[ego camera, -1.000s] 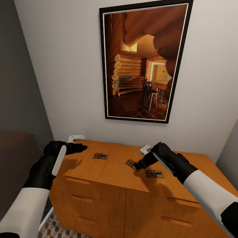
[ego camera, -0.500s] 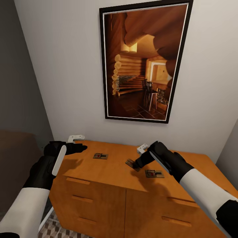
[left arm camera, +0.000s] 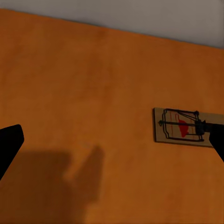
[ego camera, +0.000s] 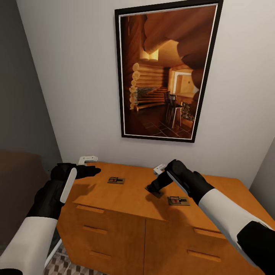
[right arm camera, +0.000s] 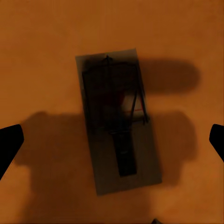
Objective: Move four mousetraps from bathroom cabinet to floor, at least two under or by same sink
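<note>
My left gripper point(ego camera: 91, 170) hovers at the left end of the cabinet point(ego camera: 130, 198), its fingers spread and holding nothing; just past it to the right a mousetrap point(ego camera: 116, 180) lies flat on the wooden top, apart from my fingers. Further right, my right gripper point(ego camera: 152, 188) hangs directly over a second mousetrap point(right arm camera: 119, 120), jaws wide on either side of the board and not touching it. A third mousetrap point(ego camera: 178, 200) sits beside my right forearm, nearer the front edge. I judge these boards to be light, stiff and thin, lying flush on a smooth top, so I expect they could skid or tip if I close unevenly; pinching across the long edges of the wood, clear of the wire bar and red mark, looks safest. From the head camera my own wrist hides most of the trap beneath it, and my shadow darkens its wire parts in the wrist view. I can make out three traps.
</note>
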